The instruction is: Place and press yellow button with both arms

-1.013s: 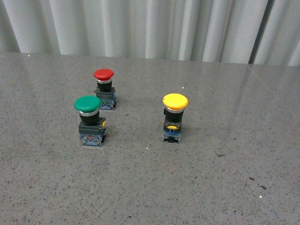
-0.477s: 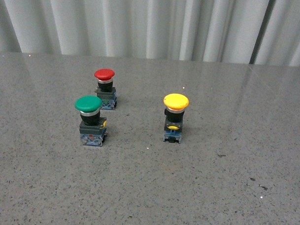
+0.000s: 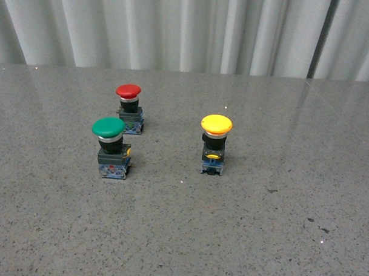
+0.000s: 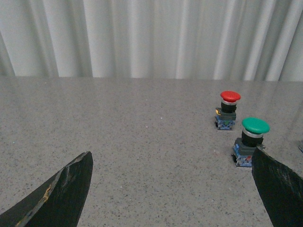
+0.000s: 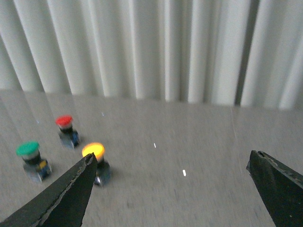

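The yellow button [image 3: 215, 144] stands upright on the grey table [image 3: 181, 235], right of centre in the front view, with a yellow cap, black neck and blue-grey block. It also shows blurred in the right wrist view [image 5: 96, 161], just beyond one finger. My right gripper [image 5: 173, 182] is open and empty, well short of the button. My left gripper [image 4: 173, 184] is open and empty above bare table; the yellow button is out of its view. Neither arm shows in the front view.
A green-capped button [image 3: 111, 146] and a red-capped button [image 3: 129, 107] stand upright left of the yellow one. Both show in the left wrist view, green [image 4: 249, 141] and red [image 4: 228, 109]. A white pleated curtain [image 3: 188, 29] closes the table's far edge.
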Robot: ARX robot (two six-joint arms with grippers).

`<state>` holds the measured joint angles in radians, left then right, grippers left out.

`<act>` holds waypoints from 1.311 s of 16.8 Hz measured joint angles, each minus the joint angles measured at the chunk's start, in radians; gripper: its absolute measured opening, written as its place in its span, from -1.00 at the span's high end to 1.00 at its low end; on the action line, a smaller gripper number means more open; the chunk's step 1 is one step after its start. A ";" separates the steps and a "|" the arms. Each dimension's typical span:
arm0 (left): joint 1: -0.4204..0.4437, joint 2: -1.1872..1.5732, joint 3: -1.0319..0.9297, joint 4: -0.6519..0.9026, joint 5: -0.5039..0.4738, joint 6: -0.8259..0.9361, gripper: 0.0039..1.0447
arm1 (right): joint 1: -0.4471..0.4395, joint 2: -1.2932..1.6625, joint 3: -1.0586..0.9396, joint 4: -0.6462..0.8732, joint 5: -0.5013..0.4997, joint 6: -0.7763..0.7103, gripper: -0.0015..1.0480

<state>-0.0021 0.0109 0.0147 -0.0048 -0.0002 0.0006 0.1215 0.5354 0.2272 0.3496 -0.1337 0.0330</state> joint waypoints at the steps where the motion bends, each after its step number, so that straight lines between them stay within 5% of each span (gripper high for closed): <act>1: 0.000 0.000 0.000 0.000 0.000 0.000 -0.87 | 0.047 0.145 0.087 0.106 0.003 0.000 -0.87; 6: 0.000 0.000 0.000 0.000 0.000 0.000 -0.88 | 0.245 0.818 0.484 0.195 0.037 -0.001 -0.87; 10: 0.000 0.000 0.000 0.000 0.000 0.000 -0.88 | 0.299 1.023 0.603 0.145 0.063 -0.009 -0.86; 22: 0.000 0.000 0.000 0.000 0.000 0.000 -0.88 | 0.344 1.132 0.633 0.102 0.087 -0.013 0.97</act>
<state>-0.0021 0.0109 0.0147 -0.0044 -0.0002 0.0006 0.4660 1.6676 0.8604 0.4519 -0.0467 0.0196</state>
